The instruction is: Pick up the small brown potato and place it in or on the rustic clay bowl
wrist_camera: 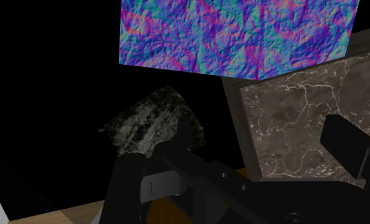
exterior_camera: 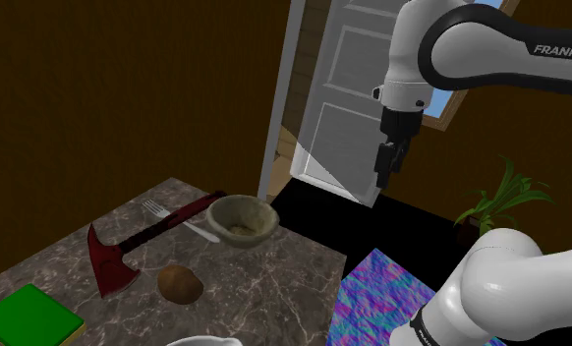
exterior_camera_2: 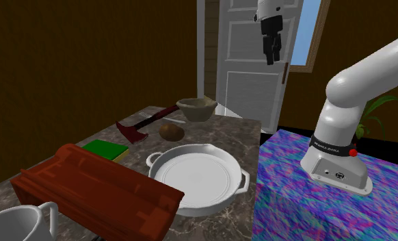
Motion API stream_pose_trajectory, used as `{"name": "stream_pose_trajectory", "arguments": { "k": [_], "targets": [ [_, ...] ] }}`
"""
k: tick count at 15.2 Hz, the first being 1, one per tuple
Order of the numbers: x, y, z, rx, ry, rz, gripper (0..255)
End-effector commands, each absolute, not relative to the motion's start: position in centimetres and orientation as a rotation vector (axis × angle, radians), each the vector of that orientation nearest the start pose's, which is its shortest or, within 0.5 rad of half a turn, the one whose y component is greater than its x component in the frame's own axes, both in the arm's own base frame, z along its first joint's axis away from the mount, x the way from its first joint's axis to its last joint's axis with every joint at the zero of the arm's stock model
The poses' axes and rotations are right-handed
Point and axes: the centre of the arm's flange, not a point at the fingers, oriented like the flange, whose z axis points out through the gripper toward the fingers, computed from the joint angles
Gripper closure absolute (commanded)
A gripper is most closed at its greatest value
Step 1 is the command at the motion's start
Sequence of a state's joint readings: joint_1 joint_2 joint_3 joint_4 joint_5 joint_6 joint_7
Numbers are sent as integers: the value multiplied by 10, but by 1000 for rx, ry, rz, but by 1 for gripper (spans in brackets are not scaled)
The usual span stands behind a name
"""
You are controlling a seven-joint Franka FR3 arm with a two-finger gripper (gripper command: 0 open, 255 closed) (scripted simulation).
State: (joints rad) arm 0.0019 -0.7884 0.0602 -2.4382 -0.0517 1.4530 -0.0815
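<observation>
Two black fingers of the gripper [exterior_camera: 383,177] stand apart and hold nothing. Well below it, on the table [exterior_camera: 274,285], lies the brown potato [exterior_camera: 179,284], farther from the gripper than the bowl [exterior_camera: 242,220], which is near the potato.

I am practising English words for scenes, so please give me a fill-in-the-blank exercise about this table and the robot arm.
1. The small brown oval potato lies beside the head of the red ____.
2. A silver ____ lies next to the round tan clay bowl.
3. The black two-finger gripper hangs open, holding ____.
Missing words: axe; fork; nothing.
</observation>
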Motion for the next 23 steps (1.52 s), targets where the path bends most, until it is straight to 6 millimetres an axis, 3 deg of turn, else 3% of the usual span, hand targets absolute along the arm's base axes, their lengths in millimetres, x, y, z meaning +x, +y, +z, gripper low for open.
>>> {"name": "stream_pose_trajectory", "arguments": {
  "k": [1,23],
  "targets": [
    [289,16,544,-3210,-194,322,0],
    [393,252,431,-3140,-115,341,0]
  ]
}}
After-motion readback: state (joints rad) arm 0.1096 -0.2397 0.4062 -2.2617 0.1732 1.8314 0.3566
